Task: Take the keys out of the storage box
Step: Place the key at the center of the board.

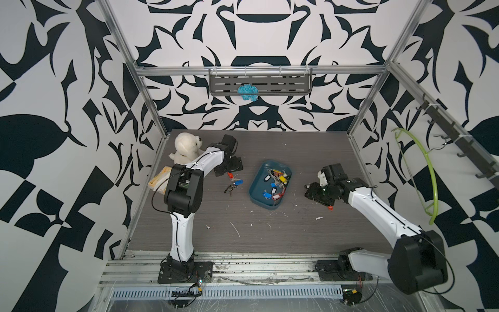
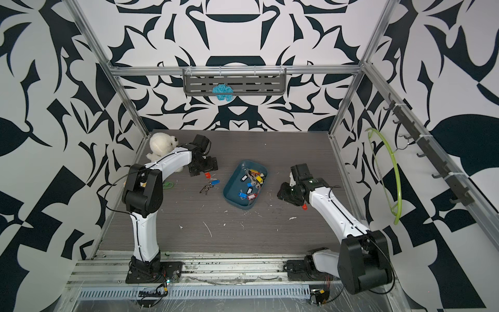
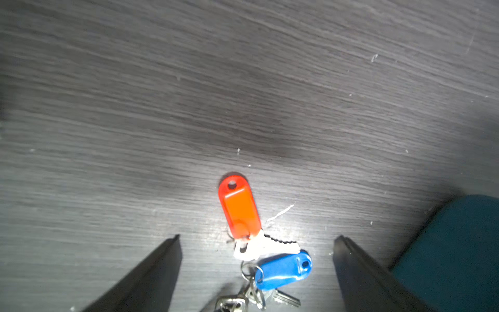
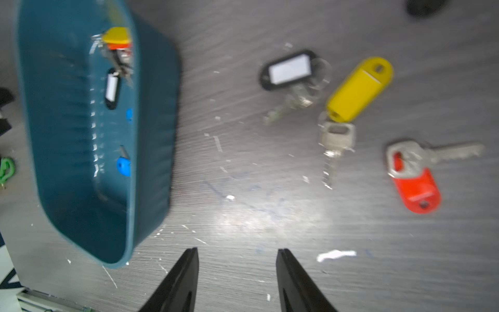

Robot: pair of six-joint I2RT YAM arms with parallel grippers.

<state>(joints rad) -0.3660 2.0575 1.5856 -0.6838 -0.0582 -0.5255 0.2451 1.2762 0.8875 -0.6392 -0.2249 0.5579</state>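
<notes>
Top views show many tagged silver metal keys (image 1: 282, 179) remaining in the shallow teal plastic storage box (image 1: 255, 198); a few lie out on the grey worktop (image 1: 243, 232) either side. Left jaws wide apart, right jaws apart, both empty

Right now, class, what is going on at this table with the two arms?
Both arms are emptying the storage box of keys. The left gripper hangs open over a bunch with red and blue tags on the table. The right gripper is open and empty, near three tagged keys lying outside the box. Several are in the box, not yet removed.
</notes>
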